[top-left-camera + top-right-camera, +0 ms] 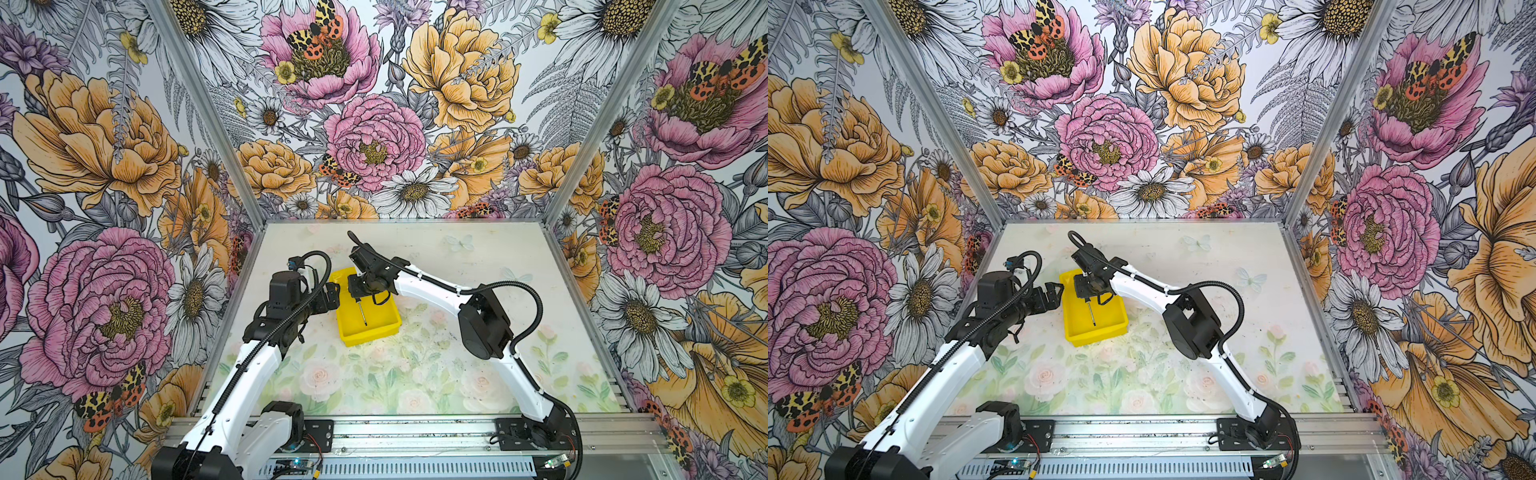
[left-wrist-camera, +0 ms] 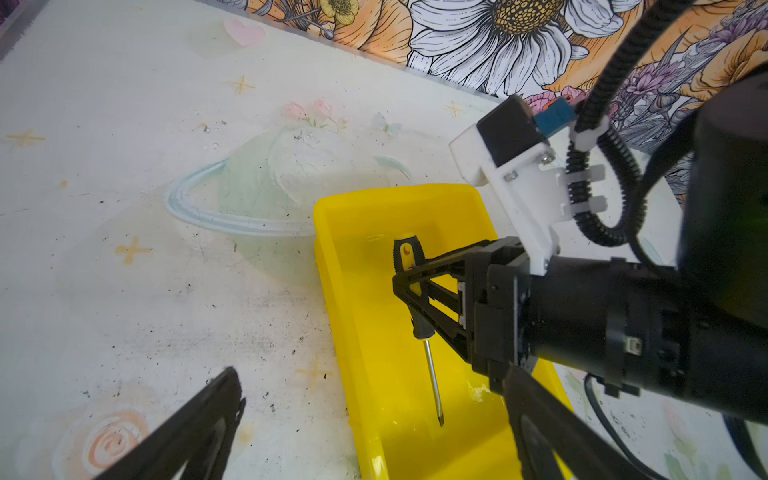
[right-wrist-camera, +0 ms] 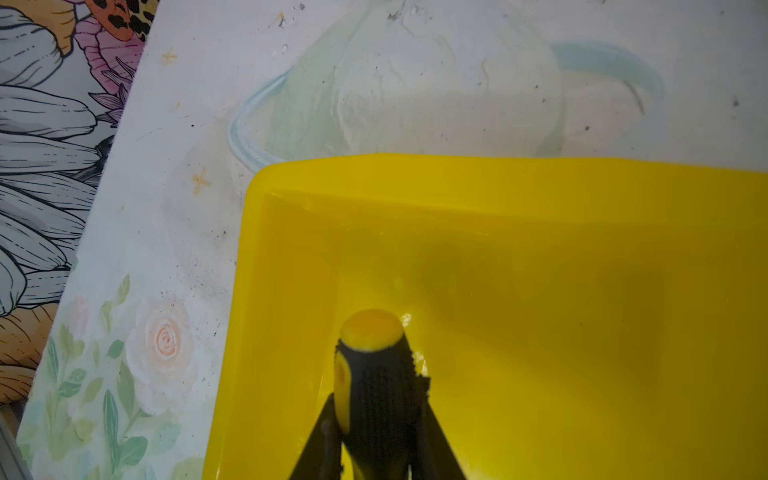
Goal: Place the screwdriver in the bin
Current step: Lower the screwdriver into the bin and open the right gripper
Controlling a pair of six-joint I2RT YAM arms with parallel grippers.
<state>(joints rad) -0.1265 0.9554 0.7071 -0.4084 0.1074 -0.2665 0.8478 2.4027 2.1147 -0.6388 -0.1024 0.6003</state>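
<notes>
R gripper (image 2: 409,286) clamped on screwdriver (image 2: 411,257) handle, over bin (image 2: 365,316) — shaft runs along bin's length, tip angled down near floor — 1 move to go, I'd say: release.

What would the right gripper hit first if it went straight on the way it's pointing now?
Most likely the bin's floor. The right gripper, shut on the screwdriver, points down into the bin toward a side wall; depth is unclear, so that wall could come first.
</notes>
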